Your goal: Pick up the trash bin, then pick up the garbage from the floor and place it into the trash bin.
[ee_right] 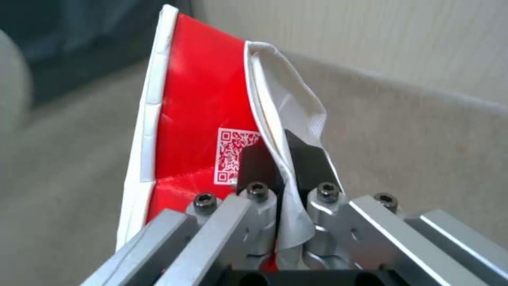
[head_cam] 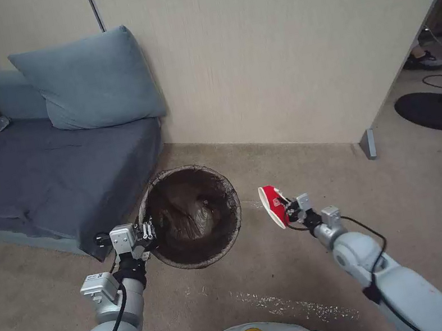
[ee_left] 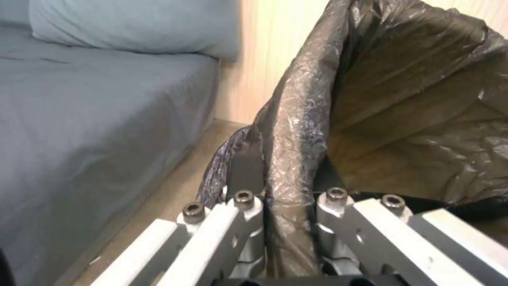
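My left fingers [head_cam: 147, 232] clamped the bin [head_cam: 193, 216] rim; right fingers [head_cam: 290, 206] pinched a red packet [head_cam: 272, 206] at its 3 o'clock, drop pending.

The head camera looks down from above at the beige carpeted floor [head_cam: 262, 272]; each wrist camera peers close along its own fingers.

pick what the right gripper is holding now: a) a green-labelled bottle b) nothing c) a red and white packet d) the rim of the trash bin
c: the right gripper is shut on a red and white packet, held up off the floor beside the trash bin, whose bag-covered rim the left gripper clamps.
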Controlling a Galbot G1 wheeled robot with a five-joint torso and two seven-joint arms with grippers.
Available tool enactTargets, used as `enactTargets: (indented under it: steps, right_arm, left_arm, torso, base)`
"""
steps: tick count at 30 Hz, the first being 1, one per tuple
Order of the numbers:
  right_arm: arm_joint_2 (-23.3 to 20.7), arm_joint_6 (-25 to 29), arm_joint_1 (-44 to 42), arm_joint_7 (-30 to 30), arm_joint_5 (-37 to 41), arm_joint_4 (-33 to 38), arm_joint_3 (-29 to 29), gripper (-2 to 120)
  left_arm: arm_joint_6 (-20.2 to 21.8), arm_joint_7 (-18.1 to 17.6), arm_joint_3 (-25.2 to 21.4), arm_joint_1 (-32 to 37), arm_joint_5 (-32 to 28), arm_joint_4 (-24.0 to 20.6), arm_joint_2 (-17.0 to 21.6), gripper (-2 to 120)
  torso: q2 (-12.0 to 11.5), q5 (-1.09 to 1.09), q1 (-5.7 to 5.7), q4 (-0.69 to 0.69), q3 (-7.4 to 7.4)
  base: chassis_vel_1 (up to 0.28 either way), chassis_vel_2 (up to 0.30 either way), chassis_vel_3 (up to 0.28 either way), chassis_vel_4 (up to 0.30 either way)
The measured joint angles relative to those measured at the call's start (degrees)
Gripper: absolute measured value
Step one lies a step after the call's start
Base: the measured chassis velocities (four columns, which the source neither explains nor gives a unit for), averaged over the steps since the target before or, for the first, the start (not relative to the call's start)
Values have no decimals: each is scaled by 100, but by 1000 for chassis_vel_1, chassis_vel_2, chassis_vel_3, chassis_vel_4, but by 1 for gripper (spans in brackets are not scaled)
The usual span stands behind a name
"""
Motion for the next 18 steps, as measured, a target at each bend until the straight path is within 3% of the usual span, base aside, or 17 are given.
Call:
enactTargets:
  steps: [11, 18]
  right_arm:
    - [-385, -236, -265, 353, 478, 1518, 437, 0]
    - [-751, -482, -98, 385, 823, 2286, 405, 0]
  left_arm:
    - [4, -15, 103, -14, 12, 61, 5, 7]
    - [19, -15, 156, -21, 10, 86, 77, 7]
  torso:
    - [0, -3, 0, 4, 0]
    - [0, 0, 0, 3, 0]
  base:
    - [0, 0, 0, 0]
    - [0, 0, 0, 0]
